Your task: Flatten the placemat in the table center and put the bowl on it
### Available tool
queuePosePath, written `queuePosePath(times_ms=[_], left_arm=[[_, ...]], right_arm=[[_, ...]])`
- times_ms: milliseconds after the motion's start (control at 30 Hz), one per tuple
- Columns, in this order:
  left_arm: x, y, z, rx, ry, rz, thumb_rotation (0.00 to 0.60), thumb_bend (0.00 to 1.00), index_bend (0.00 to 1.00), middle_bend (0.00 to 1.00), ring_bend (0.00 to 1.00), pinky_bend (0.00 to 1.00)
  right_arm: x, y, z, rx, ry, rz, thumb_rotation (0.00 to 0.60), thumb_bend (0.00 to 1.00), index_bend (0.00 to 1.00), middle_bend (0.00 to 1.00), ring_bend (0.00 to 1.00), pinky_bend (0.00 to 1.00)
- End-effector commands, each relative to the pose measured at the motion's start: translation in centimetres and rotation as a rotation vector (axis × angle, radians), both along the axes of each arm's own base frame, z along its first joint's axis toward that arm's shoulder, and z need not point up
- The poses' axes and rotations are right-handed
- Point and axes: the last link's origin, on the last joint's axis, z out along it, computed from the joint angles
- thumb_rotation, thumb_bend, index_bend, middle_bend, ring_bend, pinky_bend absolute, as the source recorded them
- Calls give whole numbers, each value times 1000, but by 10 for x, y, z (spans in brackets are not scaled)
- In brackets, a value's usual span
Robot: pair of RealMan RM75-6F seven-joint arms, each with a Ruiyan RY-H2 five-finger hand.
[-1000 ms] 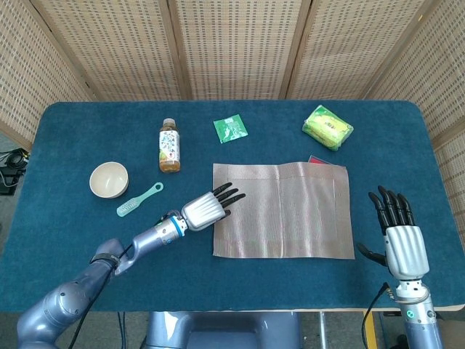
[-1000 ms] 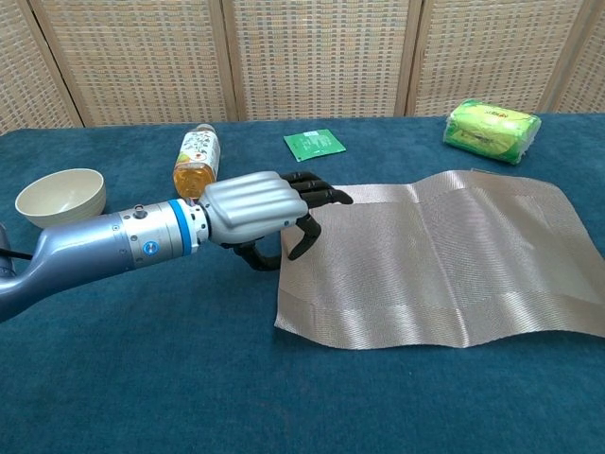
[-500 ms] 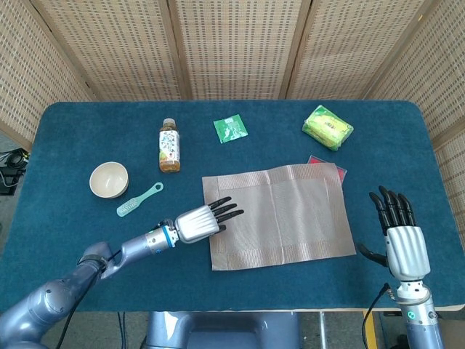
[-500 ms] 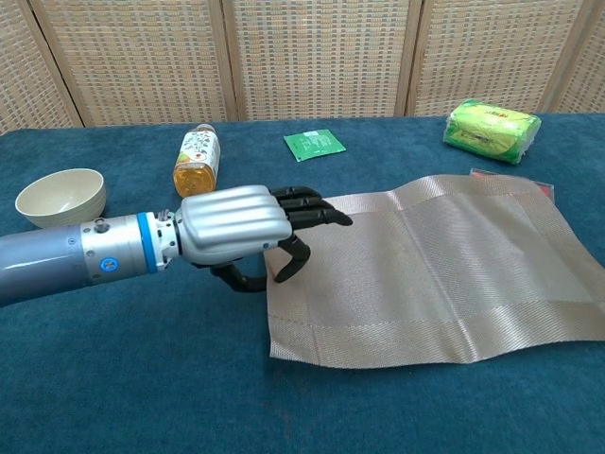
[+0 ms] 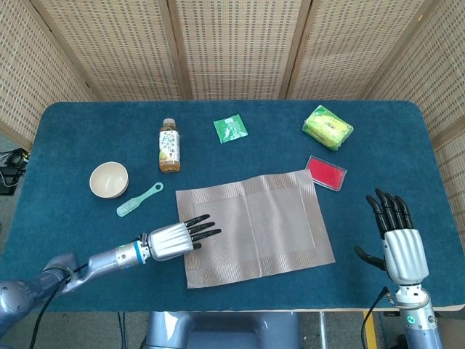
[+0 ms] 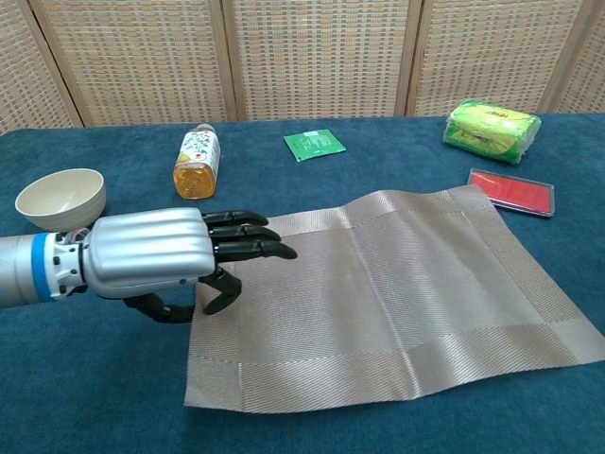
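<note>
The right hand appears only in the head view, low at the table's right edge, palm turned away from the camera; its fingers stand upright and spread, holding nothing, well apart from every object. The left hand is whole in the chest view, only its forearm cut off by the frame edge, and its thumb is partly hidden beneath the palm; whether the thumb pinches the cloth cannot be determined. Its fingers lie extended flat over the left border of the placemat, pressing on it rather than grasping. The placemat is a tan woven rectangle with paler border bands, lying skewed near the table centre, mostly flat, with faint creases and slight waviness along its near edge. The bowl, cream and upright, sits on the blue table well left of the placemat. A red case lies just beyond the placemat's right corner.
</note>
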Motion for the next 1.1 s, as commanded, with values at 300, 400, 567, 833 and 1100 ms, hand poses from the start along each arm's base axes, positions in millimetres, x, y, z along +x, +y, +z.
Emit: queuePosePath(times_ms=[300,400,567,833,1100], left_arm=[[-40,-21,23,36,24,80,600,487,822,0,0,0],[-47,-24,28,50,33,83,600,487,823,0,0,0],[-63,-26,36,70,69,90,600,487,823,0,0,0],[-79,-26,42,90,96,114,600,486,823,0,0,0],[-88,-27,47,99,104,124,600,487,822,0,0,0]], right_arm=[[4,5,6,-6,-23,26,600,0,55,0,0,0],[6,7,8,-8,-31,33,600,0,55,0,0,0],[7,9,10,-10,-37,41,600,0,55,0,0,0],[9,10,10,-9,-37,47,600,0,57,0,0,0],[9,11,10,-9,-36,49,600,0,59,0,0,0]])
